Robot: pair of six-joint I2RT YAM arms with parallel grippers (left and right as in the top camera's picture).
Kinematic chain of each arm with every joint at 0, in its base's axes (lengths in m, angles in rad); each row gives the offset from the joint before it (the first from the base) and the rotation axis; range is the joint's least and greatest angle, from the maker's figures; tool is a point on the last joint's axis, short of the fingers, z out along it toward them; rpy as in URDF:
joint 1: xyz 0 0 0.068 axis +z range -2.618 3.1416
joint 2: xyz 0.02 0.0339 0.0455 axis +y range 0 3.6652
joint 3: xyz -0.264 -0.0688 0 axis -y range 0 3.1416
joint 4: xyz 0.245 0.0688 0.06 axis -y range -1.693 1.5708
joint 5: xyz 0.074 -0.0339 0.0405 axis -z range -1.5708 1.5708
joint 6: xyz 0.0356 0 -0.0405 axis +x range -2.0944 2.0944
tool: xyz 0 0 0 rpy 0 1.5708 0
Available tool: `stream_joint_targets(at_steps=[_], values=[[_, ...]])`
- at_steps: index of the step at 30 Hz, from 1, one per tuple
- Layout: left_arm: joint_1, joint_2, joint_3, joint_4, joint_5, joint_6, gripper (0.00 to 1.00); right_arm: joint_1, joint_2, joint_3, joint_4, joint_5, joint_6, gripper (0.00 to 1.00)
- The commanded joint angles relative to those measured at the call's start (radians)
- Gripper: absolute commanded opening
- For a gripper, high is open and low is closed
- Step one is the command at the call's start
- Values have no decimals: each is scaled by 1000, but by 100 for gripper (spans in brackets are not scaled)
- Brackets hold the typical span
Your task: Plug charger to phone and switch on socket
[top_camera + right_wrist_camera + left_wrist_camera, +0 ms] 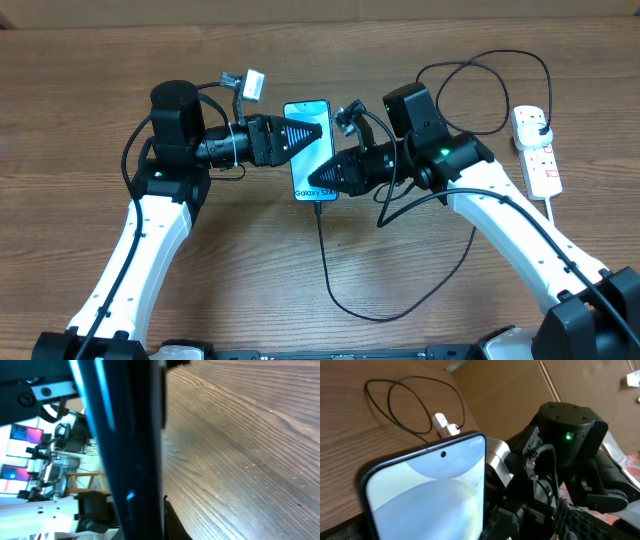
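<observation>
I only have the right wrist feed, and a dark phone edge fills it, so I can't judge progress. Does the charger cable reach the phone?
Observer: In the overhead view, the charger runs up to the near short edge of the phone. The tip is too small to tell if it is seated.
Operator: Where is the other arm?
Observer: The left gripper lies over the phone's left side, opposite the right gripper.
Operator: And the socket?
Observer: The socket lies well apart from the phone, on the robot's right, and the cable's other end reaches it.
</observation>
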Motion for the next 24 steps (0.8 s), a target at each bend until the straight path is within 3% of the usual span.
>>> stream_joint_targets(at_steps=[1, 24], values=[[13, -47, 32, 34, 68, 43, 99, -37, 48, -90, -26, 291, 82, 4], [13, -47, 32, 34, 68, 43, 100, -50, 48, -111, 24, 355, 92, 4]])
